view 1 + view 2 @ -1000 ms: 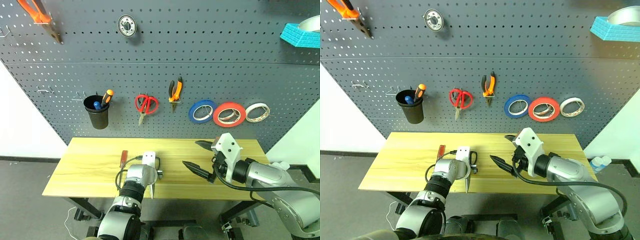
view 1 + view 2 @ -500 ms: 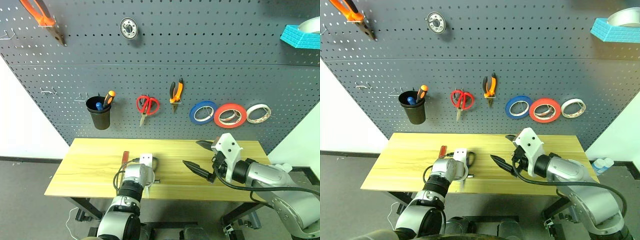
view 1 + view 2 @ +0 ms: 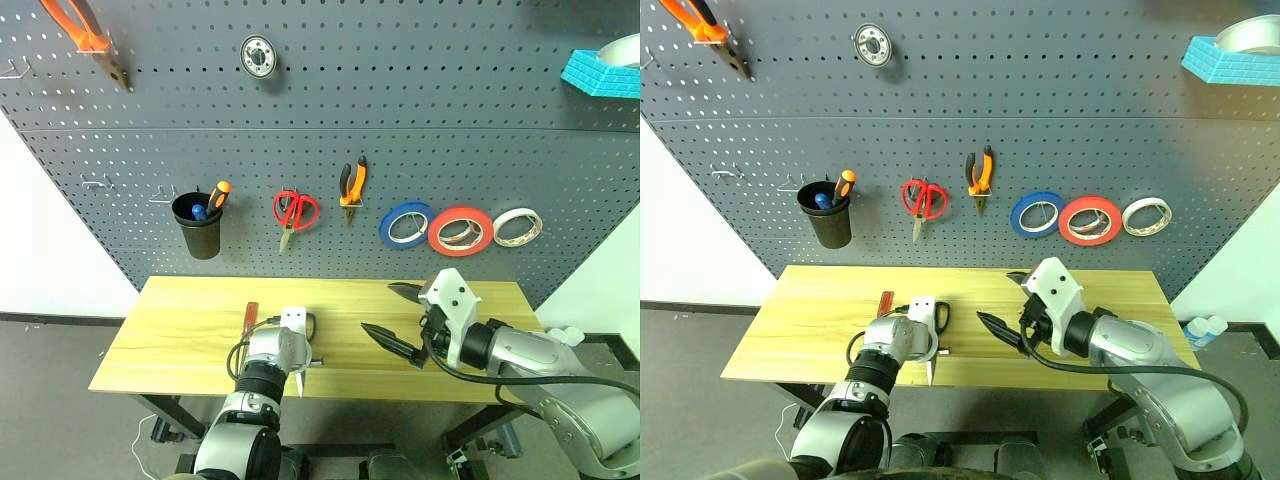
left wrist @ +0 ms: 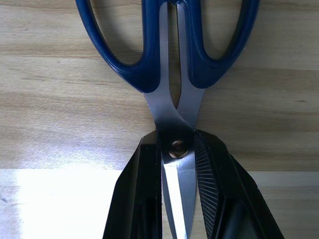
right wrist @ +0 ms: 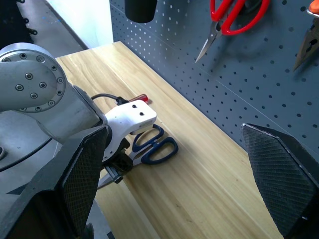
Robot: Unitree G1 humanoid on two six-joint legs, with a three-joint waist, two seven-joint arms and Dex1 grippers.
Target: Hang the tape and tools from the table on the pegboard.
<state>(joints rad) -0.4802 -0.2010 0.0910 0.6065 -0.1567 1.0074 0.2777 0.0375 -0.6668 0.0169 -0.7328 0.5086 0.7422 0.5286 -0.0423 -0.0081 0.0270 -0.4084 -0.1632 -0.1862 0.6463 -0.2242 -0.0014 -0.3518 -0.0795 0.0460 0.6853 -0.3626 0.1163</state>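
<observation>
Left pincer (image 4: 177, 174) clamping shut on scissors (image 4: 172, 74) at the pivot, scissors lying flat on table (image 3: 180, 330), lower centre-left of head view. Right pincer (image 3: 400, 318) hanging wide open, gripping nothing, lower centre-right. Screwdriver (image 3: 250, 312) lying just left. Tape (image 3: 460, 229) hanging on pegboard (image 3: 400, 120), right of centre.

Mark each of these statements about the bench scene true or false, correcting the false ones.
1. The left gripper is shut on the dark-blue-handled scissors. True.
2. The right gripper is shut. False: it is open and holds nothing.
3. The slim red-handled screwdriver lies on the light wooden table. True.
4. The wide bright red tape ring lies on the table. False: it hangs on the dark grey pegboard.
</observation>
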